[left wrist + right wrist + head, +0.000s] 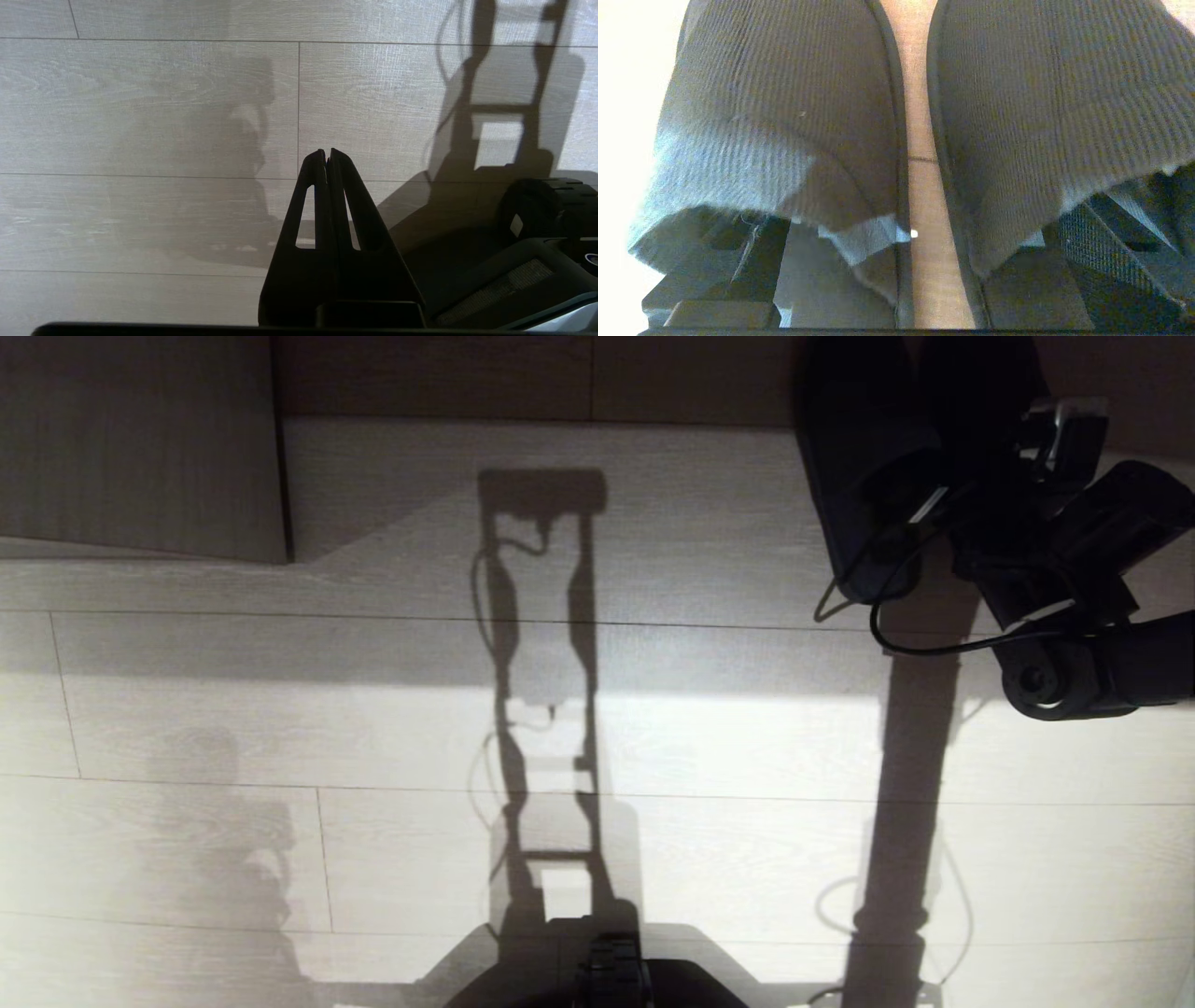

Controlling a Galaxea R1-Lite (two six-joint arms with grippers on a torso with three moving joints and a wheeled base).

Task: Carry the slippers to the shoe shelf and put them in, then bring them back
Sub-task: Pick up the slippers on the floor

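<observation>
The slippers are a dark ribbed-fabric pair lying side by side, the left slipper (pixel 784 107) and the right slipper (pixel 1055 102), with a narrow strip of floor between them. In the head view they are a dark mass (pixel 864 476) at the upper right, on the wood-plank floor. My right gripper (pixel 924 242) is open wide, one finger reaching into each slipper's opening, with the slippers' inner walls between the jaws. The right arm (pixel 1074 569) comes in from the right. My left gripper (pixel 325 151) hangs shut and empty over the floor.
A darker wooden board shows at the upper left of the head view. Pale wood-plank floor (pixel 280 709) lies in front, crossed by shadows of the robot. My base (pixel 607 980) shows at the lower edge. A loose black cable (pixel 896 635) hangs from the right wrist.
</observation>
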